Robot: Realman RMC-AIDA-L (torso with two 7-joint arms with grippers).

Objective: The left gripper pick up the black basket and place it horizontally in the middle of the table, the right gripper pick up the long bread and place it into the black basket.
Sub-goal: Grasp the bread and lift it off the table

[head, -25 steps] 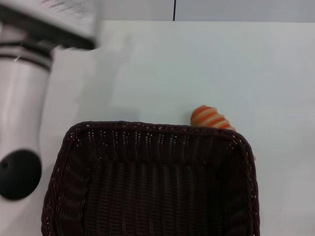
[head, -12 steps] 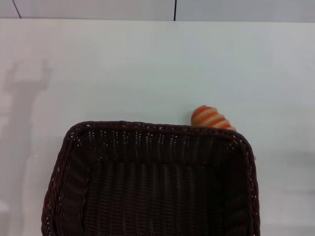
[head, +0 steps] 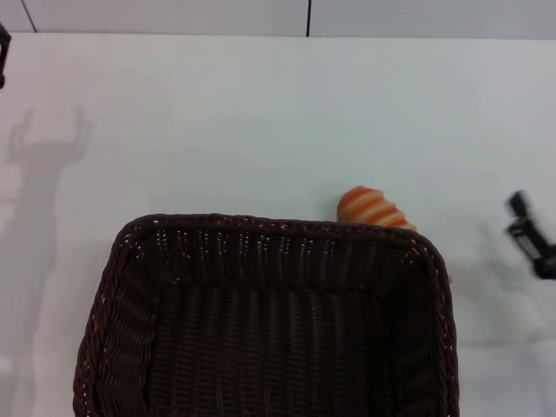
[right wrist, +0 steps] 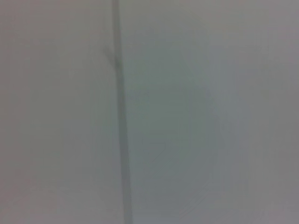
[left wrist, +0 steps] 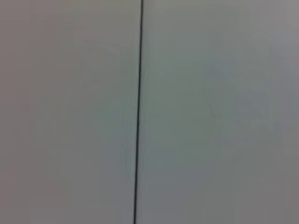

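The black basket [head: 261, 321] sits at the near middle of the white table [head: 261, 122], its near part cut off by the head view's lower edge. The long bread [head: 372, 208], striped orange and cream, lies on the table just behind the basket's far right corner, partly hidden by the rim. The right gripper [head: 532, 236] shows as a blurred black shape at the right edge, to the right of the bread and apart from it. Only a dark sliver of the left gripper [head: 3, 54] shows at the far left edge. Both wrist views show neither basket nor bread.
A shadow of the left arm [head: 43, 156] falls on the table's left side. The wall with a dark vertical seam [head: 308, 17] runs behind the table's far edge. The seam also shows in the left wrist view [left wrist: 138, 116] and the right wrist view [right wrist: 120, 130].
The left arm, large at the left a second ago, has swung out to the far left edge. The right gripper has come into view at the right edge. Basket and bread have not moved.
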